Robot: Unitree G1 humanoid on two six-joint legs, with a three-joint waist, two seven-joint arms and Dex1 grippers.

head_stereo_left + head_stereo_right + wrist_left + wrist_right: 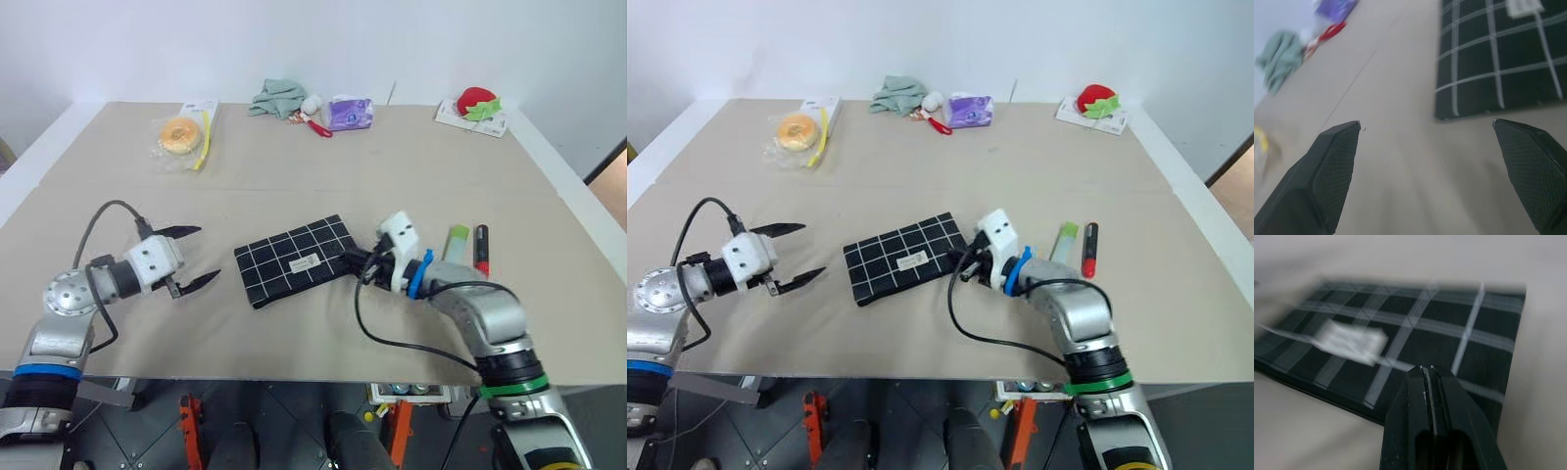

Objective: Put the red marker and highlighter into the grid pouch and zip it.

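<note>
R gripper closed at grid pouch; label prob. unreadable.

A beige-topped table stands against a plain white wall under even light

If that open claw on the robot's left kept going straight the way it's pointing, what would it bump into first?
Most likely the grid pouch: the open left gripper points across the table toward the pouch's near short edge, with bare tabletop between. Depth is hard to judge, so it might skim just past the corner.
</note>
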